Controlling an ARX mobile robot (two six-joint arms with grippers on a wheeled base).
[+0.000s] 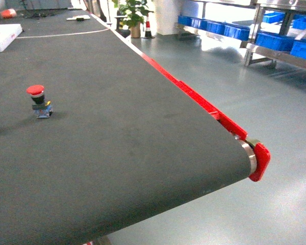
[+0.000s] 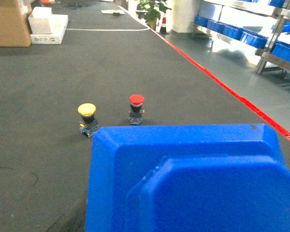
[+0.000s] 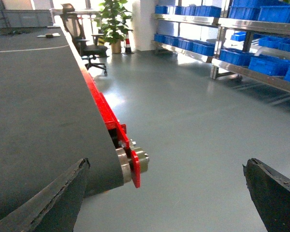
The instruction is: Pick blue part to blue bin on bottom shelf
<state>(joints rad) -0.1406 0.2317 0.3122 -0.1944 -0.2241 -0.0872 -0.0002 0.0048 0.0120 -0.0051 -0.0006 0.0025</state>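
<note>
Right end effector (image 3: pixel 166 193) gapes wide, empty; left seemingly carries the blue part (image 2: pixel 188 179).

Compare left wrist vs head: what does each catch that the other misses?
Left wrist only: a yellow-capped push button beside the red one, a large blue plastic shape filling the foreground, and a cardboard box far back.
Head only: the belt's end roller with its red end cap, and bare floor beyond it.
Both: the red-capped push button on the dark belt, the potted plant, and blue bins on the shelving.
</note>
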